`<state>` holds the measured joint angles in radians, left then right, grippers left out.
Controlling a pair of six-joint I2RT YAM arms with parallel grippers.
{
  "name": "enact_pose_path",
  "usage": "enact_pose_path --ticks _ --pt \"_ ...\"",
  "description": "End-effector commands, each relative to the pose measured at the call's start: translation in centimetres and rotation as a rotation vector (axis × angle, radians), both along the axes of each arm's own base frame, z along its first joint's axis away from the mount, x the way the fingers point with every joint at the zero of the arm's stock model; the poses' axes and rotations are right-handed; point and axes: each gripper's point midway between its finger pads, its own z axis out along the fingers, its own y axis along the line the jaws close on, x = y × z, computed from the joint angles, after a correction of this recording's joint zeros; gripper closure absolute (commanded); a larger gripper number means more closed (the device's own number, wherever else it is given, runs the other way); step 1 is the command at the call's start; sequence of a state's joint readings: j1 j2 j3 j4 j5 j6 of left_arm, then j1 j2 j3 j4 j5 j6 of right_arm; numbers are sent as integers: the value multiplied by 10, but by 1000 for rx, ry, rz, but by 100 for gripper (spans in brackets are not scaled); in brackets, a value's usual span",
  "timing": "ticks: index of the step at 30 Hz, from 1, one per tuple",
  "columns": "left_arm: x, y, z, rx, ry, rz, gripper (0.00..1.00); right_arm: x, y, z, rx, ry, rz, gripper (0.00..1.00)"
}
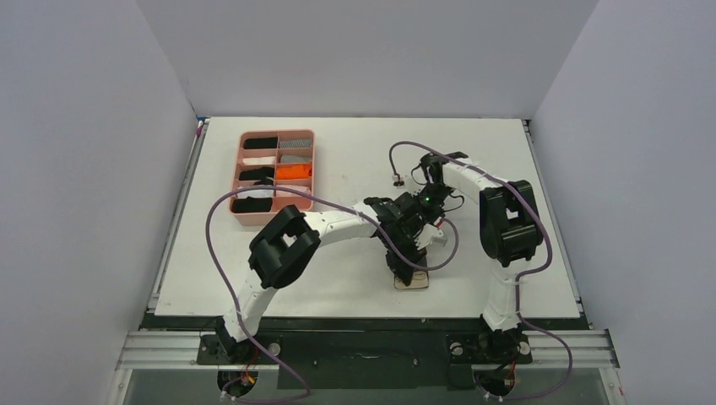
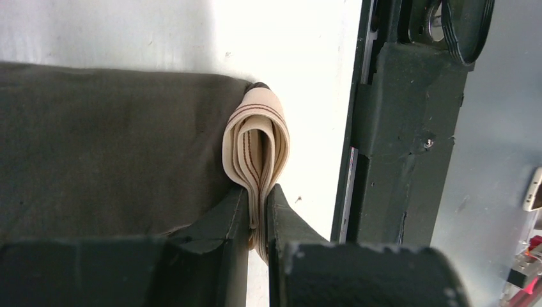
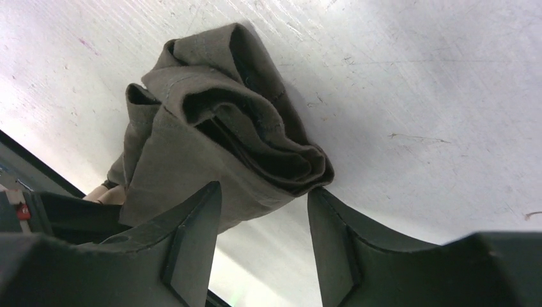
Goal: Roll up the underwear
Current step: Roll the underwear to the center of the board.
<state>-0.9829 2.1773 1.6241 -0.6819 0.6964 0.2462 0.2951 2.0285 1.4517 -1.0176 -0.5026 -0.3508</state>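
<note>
Left tool [image 2: 259, 199] is pinched narrow on the folded tan waistband [image 2: 255, 137] of the underwear [image 2: 115, 147], which lies on the counter [image 3: 415, 96] near its front edge. Right tool [image 3: 263, 190] stands partly spread around the bunched grey end, not clamping it. The roll looks largely formed but loose; tightening and finishing seem left.

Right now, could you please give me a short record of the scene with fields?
underwear: dark cloth, loosely rolled, lying on the table
waistband: beige, folded in layers
left gripper: shut on the waistband
right gripper: open, jaws either side of the roll's dark end
pink tray: far left of the table, holding small rolled cloths
</note>
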Motion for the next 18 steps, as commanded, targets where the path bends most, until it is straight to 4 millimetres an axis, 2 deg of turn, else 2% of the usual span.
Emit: enact_pose_path --ticks 1,9,13,18 --pt "5 11 -22 46 64 51 100 24 0 40 26 -151 7 50" --pt "12 14 -34 58 133 97 100 28 -16 66 47 -197 -23 46" --pt "16 14 -38 62 168 119 100 31 -32 76 53 -223 -66 45" --pt "23 13 -42 71 230 158 100 35 -62 84 68 -259 -161 44"
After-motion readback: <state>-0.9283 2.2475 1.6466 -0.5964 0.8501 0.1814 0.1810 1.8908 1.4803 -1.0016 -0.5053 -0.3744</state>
